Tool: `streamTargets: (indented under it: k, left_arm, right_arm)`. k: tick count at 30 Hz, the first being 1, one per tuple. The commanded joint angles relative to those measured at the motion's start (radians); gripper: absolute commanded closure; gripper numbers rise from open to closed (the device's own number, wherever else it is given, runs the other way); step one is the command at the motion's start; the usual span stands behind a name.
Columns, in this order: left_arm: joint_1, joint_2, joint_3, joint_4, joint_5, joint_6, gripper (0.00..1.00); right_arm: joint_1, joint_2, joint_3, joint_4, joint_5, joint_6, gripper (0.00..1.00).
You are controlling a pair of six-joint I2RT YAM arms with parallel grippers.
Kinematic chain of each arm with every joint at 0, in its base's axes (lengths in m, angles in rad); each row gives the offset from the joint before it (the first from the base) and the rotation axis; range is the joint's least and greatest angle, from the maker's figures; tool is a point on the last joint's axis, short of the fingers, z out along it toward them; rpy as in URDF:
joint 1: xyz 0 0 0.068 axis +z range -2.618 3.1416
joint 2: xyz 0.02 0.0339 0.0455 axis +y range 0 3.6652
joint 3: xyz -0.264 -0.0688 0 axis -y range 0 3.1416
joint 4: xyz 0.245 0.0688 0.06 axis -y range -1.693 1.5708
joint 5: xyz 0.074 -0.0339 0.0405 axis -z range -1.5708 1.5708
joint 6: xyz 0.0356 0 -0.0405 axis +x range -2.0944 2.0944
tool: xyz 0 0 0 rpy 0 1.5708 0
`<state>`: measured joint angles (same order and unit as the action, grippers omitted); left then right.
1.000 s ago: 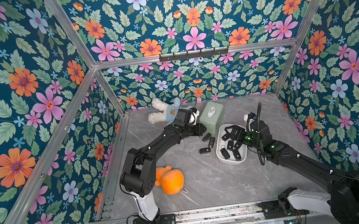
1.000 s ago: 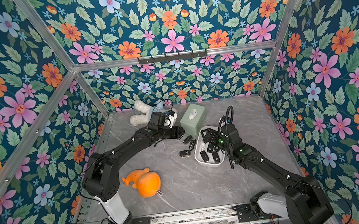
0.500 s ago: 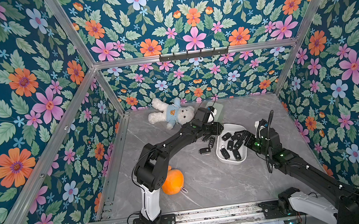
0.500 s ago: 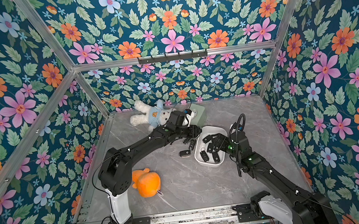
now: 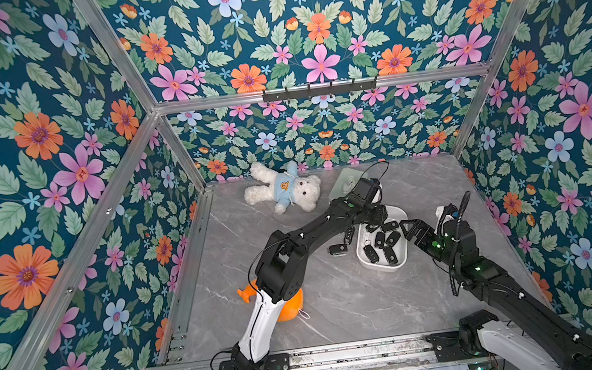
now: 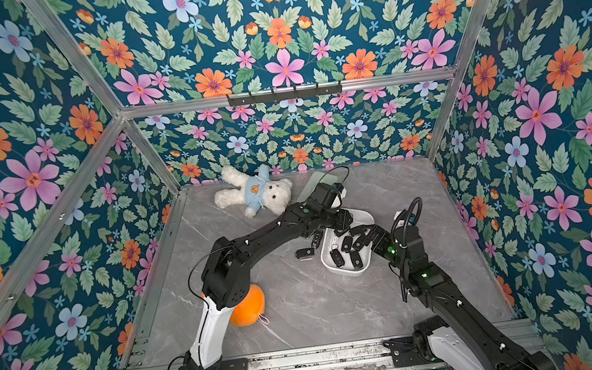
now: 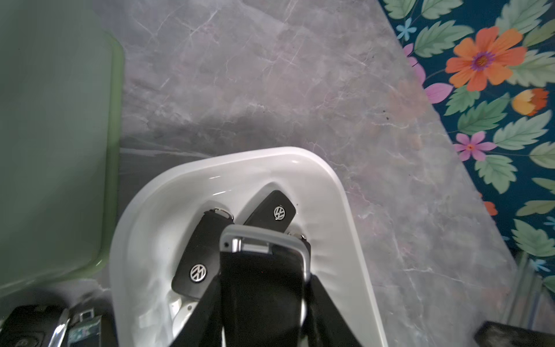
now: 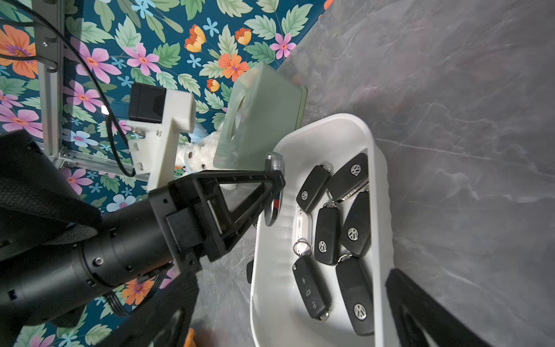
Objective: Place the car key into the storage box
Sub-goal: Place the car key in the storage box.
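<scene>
Left hand [image 5: 377, 217]: pressed onto the car key [image 7: 264, 261], a black fob with a silver frame, pinched by its body with the framed end projecting past the fingertips; grip appears square, with no visible tilt.

Location of the car key: clear of the bench [image 7: 270, 75], hanging above the storage box [image 7: 240, 177]; directly beneath the hand lie the stored keys [image 8: 327, 237]; in the right wrist view the fob sits close to the box wall nearest the hand's own arm, and whether it is fully inboard of that rim cannot be told.

Right hand [image 5: 408, 228]: spread wide, holding nothing, poised just beside the box on the side opposite the left hand.

Judged step: release into the box, not yet begun.

Risks noted:
- release so near the wall may let the fob strike the rim and slide out toward the loose keys [image 5: 339, 249] lying behind the hand on the bench;
- a drop from height onto the hard piled fobs may cause a bounce; lowering first would reduce this;
- the two hands stand close across the box; a careless retreat could bring them together or nudge the light tub;
- the green box [image 7: 54, 135] stands close beside the hand; a sideways withdrawal could clip it.
</scene>
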<state>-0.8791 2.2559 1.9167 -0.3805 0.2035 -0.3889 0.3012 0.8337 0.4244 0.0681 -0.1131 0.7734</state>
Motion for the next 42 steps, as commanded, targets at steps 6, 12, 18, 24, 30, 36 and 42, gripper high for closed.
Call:
streamTargets:
  k: [6, 12, 18, 24, 30, 36, 42]
  left_arm:
    - [-0.012, 0.074, 0.048, -0.098, -0.1, 0.027, 0.68]
    - [-0.012, 0.119, 0.082, -0.131, -0.134, 0.038, 0.67]
    - [-0.012, 0.163, 0.132, -0.17, -0.142, 0.051, 0.64]
    - [-0.012, 0.16, 0.151, -0.169, -0.123, 0.046, 0.54]
    - [-0.012, 0.094, 0.145, -0.138, -0.085, 0.026, 0.48]
    - [-0.008, -0.049, 0.035, -0.038, -0.074, 0.0, 0.45]
    - [0.017, -0.245, -0.201, 0.123, -0.115, -0.045, 0.42]
  right_arm:
    - [-0.005, 0.008, -0.009, 0.023, -0.037, 0.013, 0.01]
    - [-0.005, 0.025, -0.007, 0.039, -0.055, 0.019, 0.01]
    - [-0.006, 0.035, -0.007, 0.045, -0.061, 0.021, 0.01]
    - [-0.007, 0.036, 0.006, 0.034, -0.062, 0.015, 0.01]
    - [-0.007, 0.052, 0.051, 0.025, -0.063, -0.008, 0.01]
    - [-0.008, 0.083, 0.099, 0.052, -0.079, -0.02, 0.01]
    - [-0.007, 0.162, 0.128, 0.144, -0.178, -0.006, 0.01]
